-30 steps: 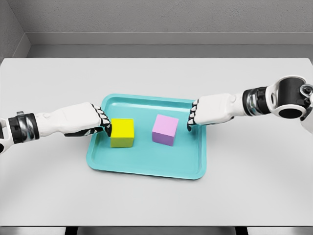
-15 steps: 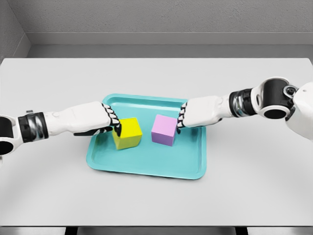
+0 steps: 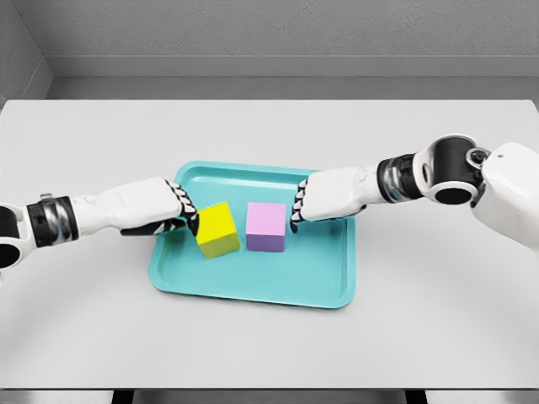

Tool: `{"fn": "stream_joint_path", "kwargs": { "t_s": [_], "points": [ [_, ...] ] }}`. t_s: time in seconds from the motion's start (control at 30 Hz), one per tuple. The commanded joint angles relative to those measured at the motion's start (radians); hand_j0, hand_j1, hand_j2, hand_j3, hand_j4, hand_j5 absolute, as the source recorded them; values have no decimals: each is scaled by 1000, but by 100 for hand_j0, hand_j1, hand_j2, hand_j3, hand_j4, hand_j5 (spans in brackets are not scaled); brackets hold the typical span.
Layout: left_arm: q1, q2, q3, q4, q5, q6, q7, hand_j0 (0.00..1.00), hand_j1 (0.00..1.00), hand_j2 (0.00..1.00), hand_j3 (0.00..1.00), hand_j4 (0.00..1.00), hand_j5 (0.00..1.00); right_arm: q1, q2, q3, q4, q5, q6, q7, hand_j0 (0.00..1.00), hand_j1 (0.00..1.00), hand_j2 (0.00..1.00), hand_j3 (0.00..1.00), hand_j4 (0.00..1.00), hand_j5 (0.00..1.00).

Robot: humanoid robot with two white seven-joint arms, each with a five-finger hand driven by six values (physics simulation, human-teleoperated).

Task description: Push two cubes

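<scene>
Head view: teal tray on gray counter holds yellow cube & purple cube, just beside each other mid-tray. Left hand fingers curled, holding nothing, knuckles against yellow cube. Right hand likewise curled, empty, against purple cube's right side.

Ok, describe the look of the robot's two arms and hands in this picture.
Both arms are glossy white shells with dark grey or black ringed wrist joints. The left hand and right hand are white with black segments along the fingers. The right arm shows a large black round joint and a bulky white link by the picture's edge. No cables or markings show.
</scene>
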Motion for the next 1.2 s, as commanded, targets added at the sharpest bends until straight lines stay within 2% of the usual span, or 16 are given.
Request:
{"fn": "stream_joint_path", "kwargs": {
  "t_s": [0.0, 0.33, 0.5, 0.53, 0.73, 0.93, 1.17],
  "points": [
    [0, -1, -1, 14, -17, -6, -3, 48, 48, 48, 48, 48, 48, 0, 3, -1, 1, -3, 2, 0, 73, 73, 73, 73, 73, 73],
    [-14, -17, 2, -3, -8, -6, -3, 49, 49, 49, 49, 49, 49, -2, 2, -1, 1, -3, 2, 0, 73, 73, 73, 73, 73, 73],
    [-15, -15, 26, -1, -5, -6, -3, 53, 53, 53, 53, 53, 53, -2, 0, -1, -1, -3, 2, 0, 73, 73, 73, 73, 73, 73],
    [-5, -15, 51, -1, -3, -6, -3, 53, 53, 53, 53, 53, 53, -2, 0, -1, 1, -3, 2, 0, 73, 73, 73, 73, 73, 73],
    [3, -12, 63, 56, -5, -6, -3, 53, 53, 53, 53, 53, 53, -3, 3, -1, 12, -3, 2, 0, 73, 73, 73, 73, 73, 73],
    [12, -15, 60, 51, -11, -6, -3, 48, 48, 48, 48, 48, 48, -8, 17, -1, 13, -3, 2, 0, 73, 73, 73, 73, 73, 73],
    [21, -18, 52, 45, -17, -6, -3, 47, 47, 47, 47, 47, 47, -17, 28, -1, 36, -3, 2, 0, 73, 73, 73, 73, 73, 73]
  ]
}}
